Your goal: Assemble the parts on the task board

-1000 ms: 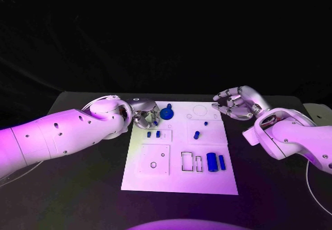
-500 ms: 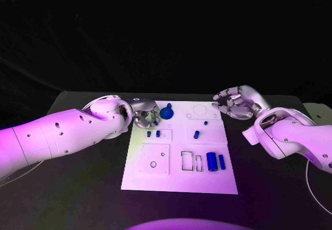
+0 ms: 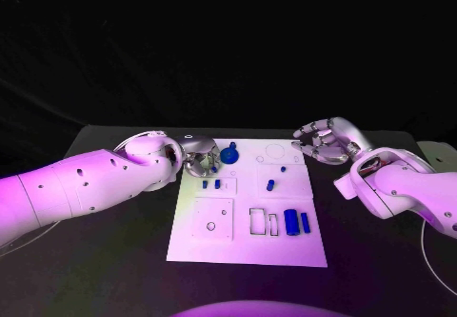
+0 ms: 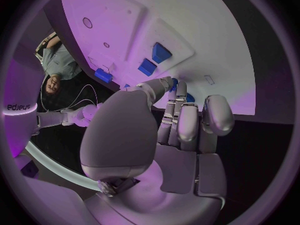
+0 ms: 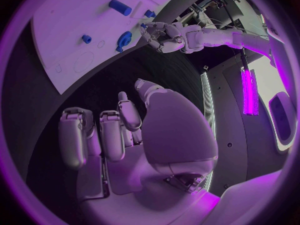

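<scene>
The white task board [image 3: 247, 238] lies in the middle of the table. My left hand [image 3: 199, 162] hovers over its far left corner, fingers curled, pinching a small blue part [image 4: 174, 83] at the fingertips. Close by stand a round blue part [image 3: 230, 156] and two small blue blocks [image 3: 210, 184]. More small blue parts [image 3: 271, 185] sit mid-board. A thick blue cylinder [image 3: 291, 222] and a thin one [image 3: 305, 222] lie near the board's right edge. My right hand [image 3: 322, 144] hangs past the far right corner, holding nothing, fingers loosely bent and apart.
Rectangular slots [image 3: 258, 222] and a panel with round holes [image 3: 213, 218] mark the near half of the board. The black table [image 3: 124, 231] spreads on both sides. My left forearm [image 3: 86, 185] reaches in from the board's left side.
</scene>
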`<state>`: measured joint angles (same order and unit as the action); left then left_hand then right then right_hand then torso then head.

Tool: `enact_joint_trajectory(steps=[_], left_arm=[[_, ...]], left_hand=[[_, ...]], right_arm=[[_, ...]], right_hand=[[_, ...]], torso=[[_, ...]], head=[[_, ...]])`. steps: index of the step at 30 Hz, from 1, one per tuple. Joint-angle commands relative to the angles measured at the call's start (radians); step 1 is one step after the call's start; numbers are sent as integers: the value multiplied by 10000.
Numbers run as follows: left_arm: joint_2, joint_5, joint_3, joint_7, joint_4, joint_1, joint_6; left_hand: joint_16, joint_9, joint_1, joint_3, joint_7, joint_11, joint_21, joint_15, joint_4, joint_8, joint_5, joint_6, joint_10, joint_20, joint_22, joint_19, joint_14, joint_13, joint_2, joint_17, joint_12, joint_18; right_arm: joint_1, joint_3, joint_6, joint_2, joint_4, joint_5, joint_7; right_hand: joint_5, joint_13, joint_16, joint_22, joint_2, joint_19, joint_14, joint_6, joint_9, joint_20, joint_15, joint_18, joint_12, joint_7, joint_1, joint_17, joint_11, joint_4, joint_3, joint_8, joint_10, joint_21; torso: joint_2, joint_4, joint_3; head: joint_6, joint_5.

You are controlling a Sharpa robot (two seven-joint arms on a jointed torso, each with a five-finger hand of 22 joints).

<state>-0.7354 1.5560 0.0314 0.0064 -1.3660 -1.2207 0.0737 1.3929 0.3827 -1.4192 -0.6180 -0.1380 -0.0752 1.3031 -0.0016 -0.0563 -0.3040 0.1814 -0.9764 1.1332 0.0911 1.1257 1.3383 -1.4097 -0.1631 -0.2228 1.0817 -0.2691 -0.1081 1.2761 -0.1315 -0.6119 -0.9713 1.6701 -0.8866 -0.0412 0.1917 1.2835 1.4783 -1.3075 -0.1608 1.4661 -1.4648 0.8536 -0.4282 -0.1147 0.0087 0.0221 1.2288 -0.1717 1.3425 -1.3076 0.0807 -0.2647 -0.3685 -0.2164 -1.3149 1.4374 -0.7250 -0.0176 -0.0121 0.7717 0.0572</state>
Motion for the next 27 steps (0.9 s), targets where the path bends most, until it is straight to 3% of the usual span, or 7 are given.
enact_joint_trajectory(steps=[1, 17, 27], left_arm=[[-3, 98, 11, 8, 11, 22, -166], [-24, 91, 12, 14, -14, 33, 72], [-33, 89, 12, -71, 8, 38, 106]], left_hand=[[-6, 2, 110, 73, -73, -47, -15, 74, 7, 87, -36, 34, 41, 46, -16, -36, 29, 22, -1, -19, 74, 87], [-101, -334, 353, -15, -291, -265, -234, 268, -36, 815, 7, 691, -226, 227, -314, -236, 239, 174, -260, -391, 796, 25], [-144, -406, 390, -27, -337, -309, -286, 291, -48, 947, 5, 825, -276, 250, -388, -280, 315, 191, -297, -530, 911, 11]], right_arm=[[-6, 0, 49, -6, 13, -33, -80], [-6, 0, 28, -17, -1, -33, -86], [-8, 0, 36, -2, -22, -33, -84]], right_hand=[[68, -13, -51, -1631, -30, 270, -618, -35, -9, 80, -67, 150, -8, 61, -2, -1135, -27, 16, -59, -42, 8, -59], [68, -13, -51, -1631, -30, 270, -618, -35, -9, 80, -67, 150, -8, 61, -2, -1135, -27, 16, -59, -42, 8, -59], [66, -13, -60, -1623, -35, 270, -618, -46, -9, 84, -70, 152, -1, 62, -13, -1127, -28, 13, -66, -52, -1, -71]], torso=[[5, 8, -1], [-2, 11, 6], [-2, 1, 8]], head=[[-2, -15], [-4, -8], [0, 9]])
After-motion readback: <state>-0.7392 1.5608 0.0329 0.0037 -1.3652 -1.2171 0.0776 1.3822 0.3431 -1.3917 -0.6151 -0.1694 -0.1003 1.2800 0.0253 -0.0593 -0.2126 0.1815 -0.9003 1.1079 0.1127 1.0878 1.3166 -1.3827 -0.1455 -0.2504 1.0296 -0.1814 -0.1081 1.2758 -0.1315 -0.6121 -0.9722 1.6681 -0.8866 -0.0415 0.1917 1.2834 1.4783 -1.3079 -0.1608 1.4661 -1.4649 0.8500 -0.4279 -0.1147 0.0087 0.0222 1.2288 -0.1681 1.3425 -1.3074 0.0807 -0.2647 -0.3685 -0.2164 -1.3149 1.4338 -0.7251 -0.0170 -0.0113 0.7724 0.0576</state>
